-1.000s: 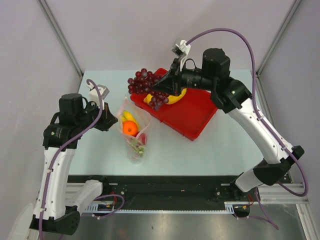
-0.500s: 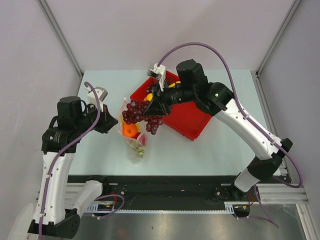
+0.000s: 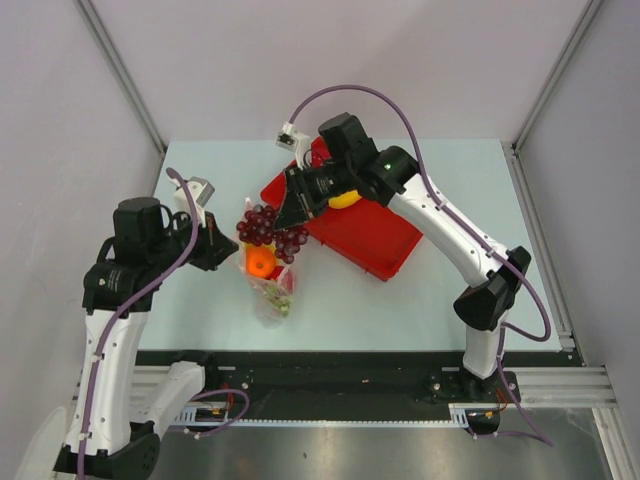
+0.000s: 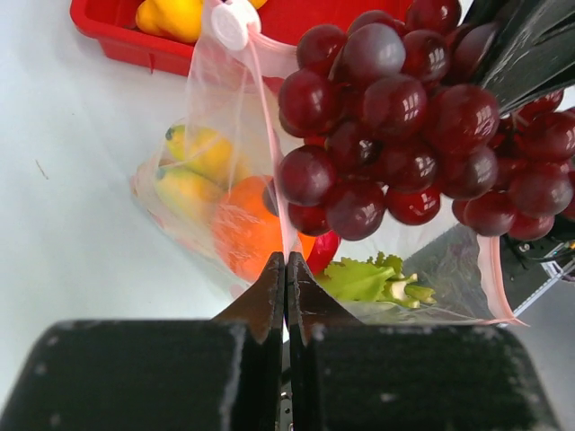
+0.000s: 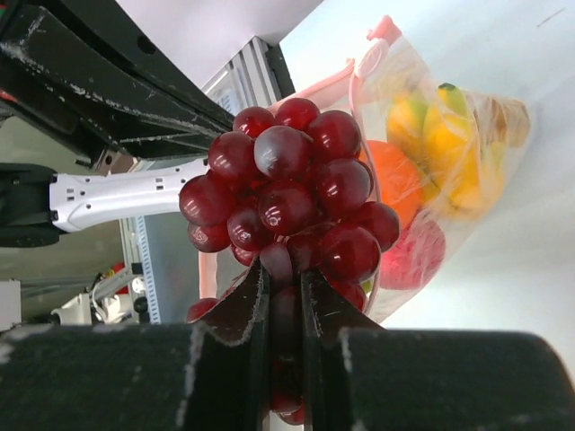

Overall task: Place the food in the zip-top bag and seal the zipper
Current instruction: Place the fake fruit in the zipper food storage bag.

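Since a second ago our right arm has swung off the red tray (image 3: 380,245) toward the left, carrying the grapes (image 3: 268,228) with it. The bunch now hangs over the mouth of the zip-top bag (image 3: 272,295), where before it hung above the tray's far corner. Our left arm has barely shifted.

We see the right gripper (image 5: 283,269) clamped on the grapes, with its fingers closed on the stem at the top middle of the bunch. The left gripper (image 4: 285,269) is pinched shut on the bag's mouth edge, at the pink zipper (image 4: 269,135), and holds that edge up. The white slider (image 4: 232,22) sits at the far end of the strip.

The bag lies on the pale table (image 3: 450,290), just left of the tray. An orange (image 4: 238,229), two yellow pieces (image 4: 193,166), a green leafy stalk (image 4: 364,278) and something red (image 4: 322,251) are already inside. From the left wrist, the bunch fills most of the opening and hides the bag's far wall. The orange lies right under the grapes. One yellow fruit (image 3: 345,199) lies on the tray, partly under the right arm. A purple cable (image 3: 400,110) loops above that arm.
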